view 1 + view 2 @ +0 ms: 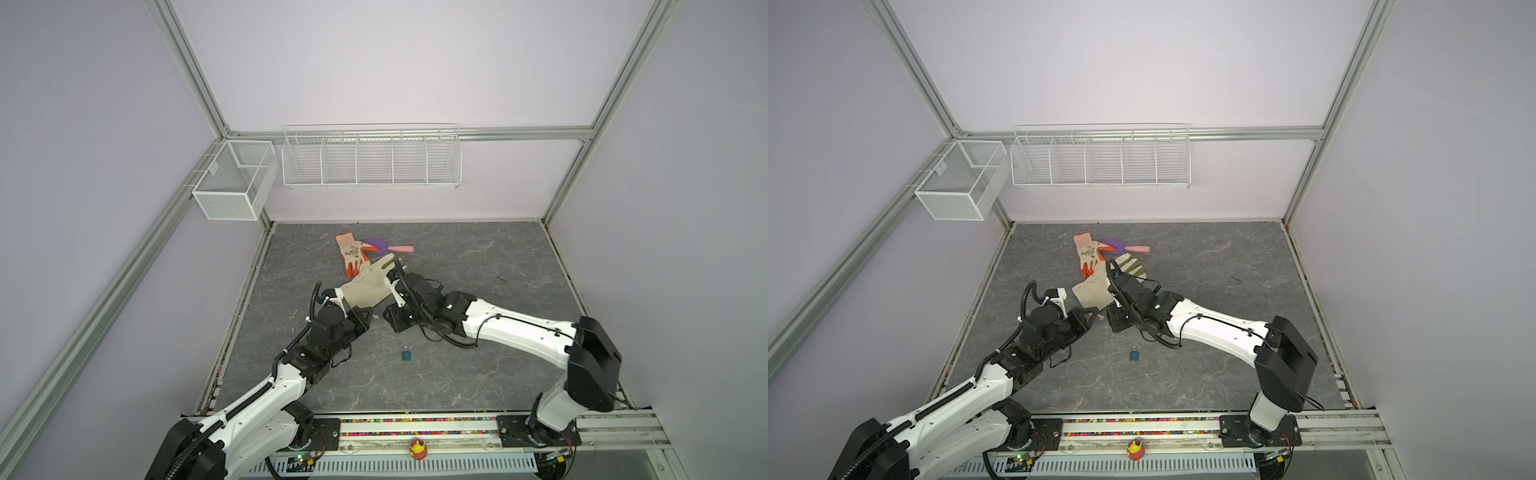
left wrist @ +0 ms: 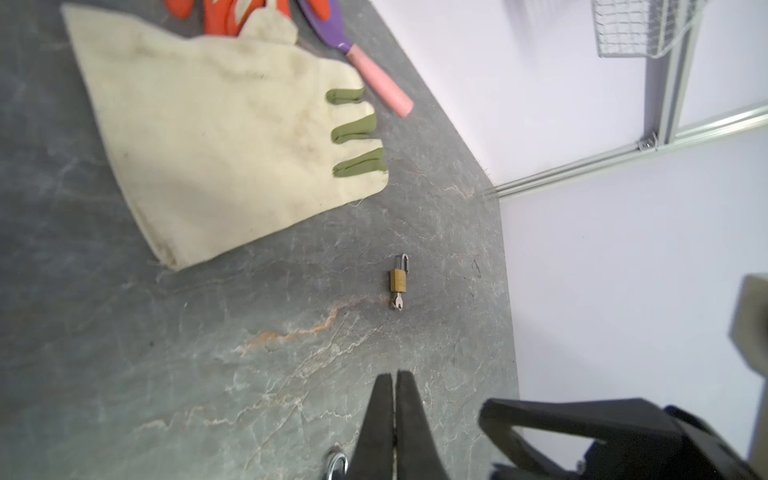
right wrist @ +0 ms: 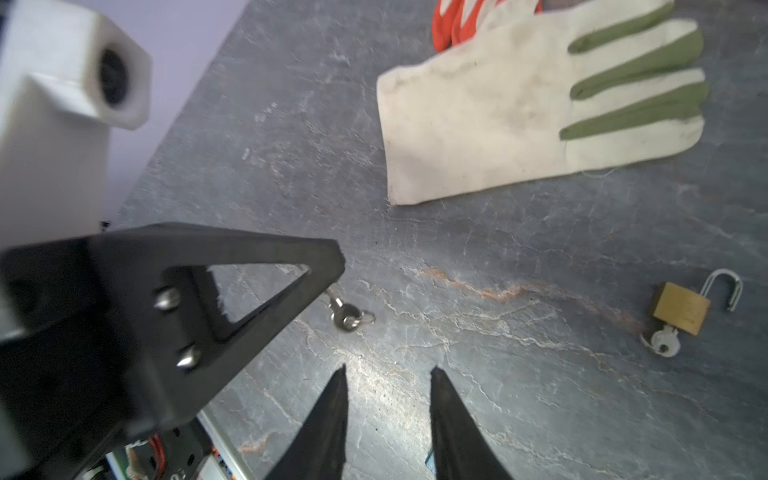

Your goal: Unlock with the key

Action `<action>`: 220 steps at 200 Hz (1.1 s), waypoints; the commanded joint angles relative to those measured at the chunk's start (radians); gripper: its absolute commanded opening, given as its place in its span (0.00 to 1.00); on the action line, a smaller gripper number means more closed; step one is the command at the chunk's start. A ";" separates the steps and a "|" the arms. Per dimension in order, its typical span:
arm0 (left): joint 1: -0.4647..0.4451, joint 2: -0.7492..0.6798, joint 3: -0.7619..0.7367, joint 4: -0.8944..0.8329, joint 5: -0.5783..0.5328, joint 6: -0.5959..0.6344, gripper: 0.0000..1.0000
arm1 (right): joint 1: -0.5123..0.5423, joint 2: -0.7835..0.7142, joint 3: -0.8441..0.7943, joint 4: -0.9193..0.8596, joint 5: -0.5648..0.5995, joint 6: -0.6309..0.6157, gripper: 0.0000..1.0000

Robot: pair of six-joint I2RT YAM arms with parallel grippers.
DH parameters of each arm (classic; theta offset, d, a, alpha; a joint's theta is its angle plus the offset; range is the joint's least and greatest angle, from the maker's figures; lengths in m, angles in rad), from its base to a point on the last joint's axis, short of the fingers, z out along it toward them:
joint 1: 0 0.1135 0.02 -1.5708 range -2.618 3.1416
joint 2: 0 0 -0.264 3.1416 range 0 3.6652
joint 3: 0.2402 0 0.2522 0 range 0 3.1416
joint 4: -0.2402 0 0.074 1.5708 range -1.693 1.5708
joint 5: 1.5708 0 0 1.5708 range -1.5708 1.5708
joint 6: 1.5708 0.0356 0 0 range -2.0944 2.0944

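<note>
My left gripper (image 2: 395, 374) is shut on a small silver key (image 3: 345, 316), gripped by its blade; the head and ring stick out past the fingertips. My right gripper (image 3: 388, 370) is open and empty, just in front of that key, tip to tip with the left gripper (image 1: 370, 315). A brass padlock (image 3: 681, 313) lies on the table with its shackle (image 3: 727, 286) swung open and another key (image 3: 665, 344) in its base. It also shows in the left wrist view, brass padlock (image 2: 398, 280). The right arm hides it in both top views.
A small blue padlock (image 1: 406, 354) lies on the grey table (image 1: 478, 374) near the front. A cream and green glove (image 2: 216, 137), an orange glove (image 1: 352, 253) and a purple trowel with a pink handle (image 1: 388, 247) lie behind the grippers. Wire baskets (image 1: 370, 158) hang on the back wall.
</note>
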 commanded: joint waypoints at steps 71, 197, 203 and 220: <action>0.006 0.185 0.268 0.275 0.343 0.405 0.00 | -0.273 -0.303 -0.214 0.245 -0.706 -0.120 0.64; 0.006 0.256 0.363 0.317 0.433 0.351 0.00 | -0.386 -0.192 -0.229 0.568 -0.852 0.036 0.49; 0.006 0.257 0.362 0.323 0.432 0.347 0.00 | -0.387 -0.186 -0.229 0.568 -0.853 0.039 0.48; 0.006 0.260 0.363 0.329 0.438 0.340 0.00 | -0.386 -0.176 -0.226 0.590 -0.859 0.051 0.46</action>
